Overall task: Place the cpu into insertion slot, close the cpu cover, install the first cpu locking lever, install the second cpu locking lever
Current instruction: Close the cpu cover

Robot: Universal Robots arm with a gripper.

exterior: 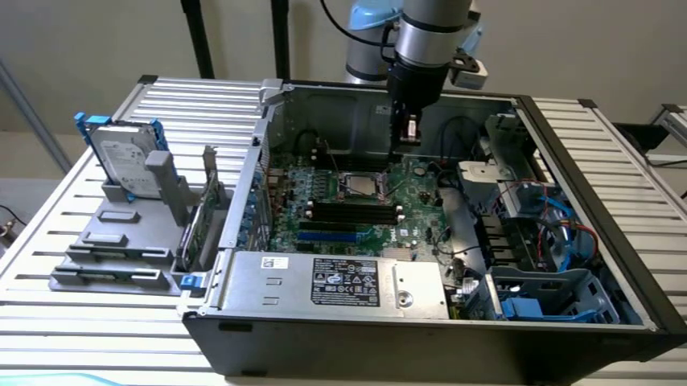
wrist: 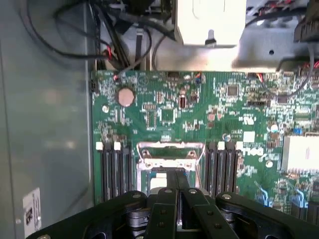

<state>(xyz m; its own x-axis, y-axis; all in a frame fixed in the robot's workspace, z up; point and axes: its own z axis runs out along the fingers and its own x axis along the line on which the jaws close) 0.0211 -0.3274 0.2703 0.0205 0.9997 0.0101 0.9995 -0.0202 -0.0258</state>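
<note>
The cpu (wrist: 158, 182), a small pale square chip, lay in the silver-rimmed dark insertion slot (exterior: 345, 186). The black gripper (wrist: 177, 175), fingers together, hung near that slot. A careless descent might knock the chip askew.

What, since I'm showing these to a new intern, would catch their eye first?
The open black computer case lies on a slatted table, its green motherboard exposed. The arm's gripper hangs above the insertion slot near the board's middle. At the exterior view's left, a hard drive stands upright in a grey rack.
</note>
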